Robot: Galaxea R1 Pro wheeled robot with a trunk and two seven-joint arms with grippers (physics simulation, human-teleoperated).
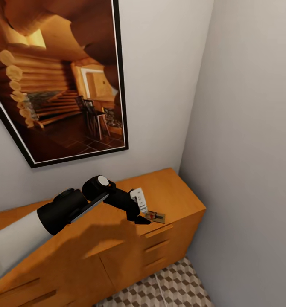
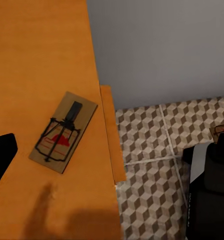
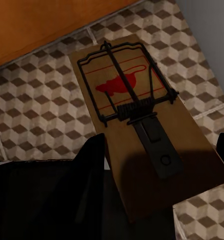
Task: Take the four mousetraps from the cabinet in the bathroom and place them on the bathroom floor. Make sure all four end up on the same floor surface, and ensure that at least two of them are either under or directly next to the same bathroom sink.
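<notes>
- Nearest to us, in the right wrist view, a mousetrap [image 3: 142, 130] lies between the dark fingers [image 3: 91, 165] of our right gripper [image 3: 159, 155]. One finger sits along one long edge of the board and the tip of the other shows at the opposite edge, so the jaws appear closed on it.
- This held mousetrap is a brown wooden board with dark wire, a bar and a red mouse print. It hangs above the bathroom floor [image 3: 36, 115] with its cube-patterned tiles, and the orange-brown front of the cabinet [image 3: 46, 25] lies beyond it.
- In the head view, our left arm reaches over the cabinet top [image 1: 177, 187], with the left gripper [image 1: 142, 213] low over the surface near its front edge.
- A second mousetrap [image 1: 155, 217] lies flat on the cabinet top just beside the left gripper's tip, close to the front edge and near the right-hand end.
- In the left wrist view this same trap [image 2: 63, 131] lies clear of the one dark finger [image 2: 1, 160] we see at the picture's edge. We cannot tell how the left jaws stand.
- Below the cabinet's drawer fronts [image 1: 158, 232], the patterned floor [image 1: 177, 285] runs to the grey side wall [image 1: 254, 149].
- Farthest off, a framed picture [image 1: 62, 81] of a log interior hangs on the white wall behind the cabinet.
</notes>
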